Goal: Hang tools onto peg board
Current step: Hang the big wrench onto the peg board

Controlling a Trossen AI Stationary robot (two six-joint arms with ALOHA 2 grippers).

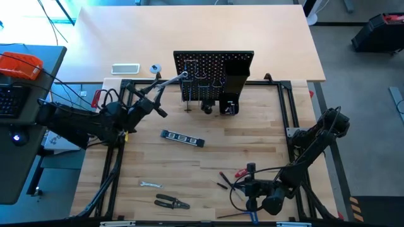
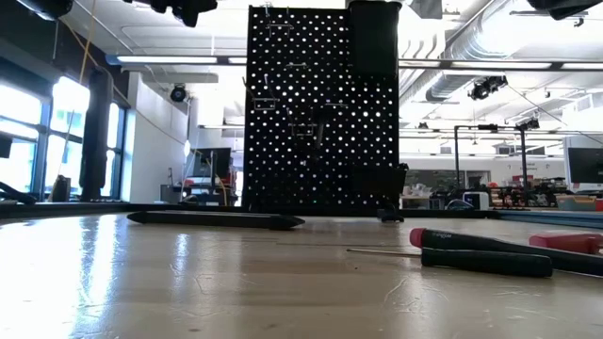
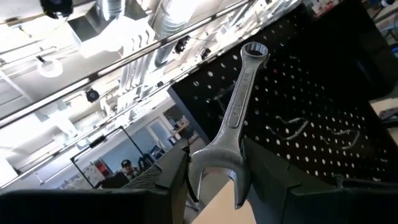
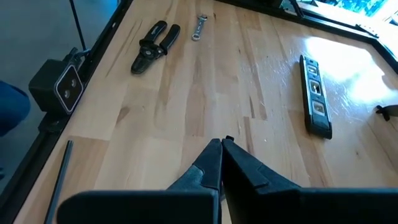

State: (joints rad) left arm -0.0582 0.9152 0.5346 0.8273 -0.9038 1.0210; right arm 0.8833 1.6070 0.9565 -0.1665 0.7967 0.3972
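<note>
Left end effector [image 1: 161, 85] clamps the silver wrench [image 3: 235, 118] by its open-jaw end, ring end up near the peg board [image 1: 213, 66] top left of centre frame; line the ring square over a free hook, then lower slowly.

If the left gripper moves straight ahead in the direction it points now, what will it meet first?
Probably the peg board. The left gripper holds a silver wrench whose ring end leads toward the board's upper left corner, so the wrench would likely touch first. Depth is hard to judge.
</note>
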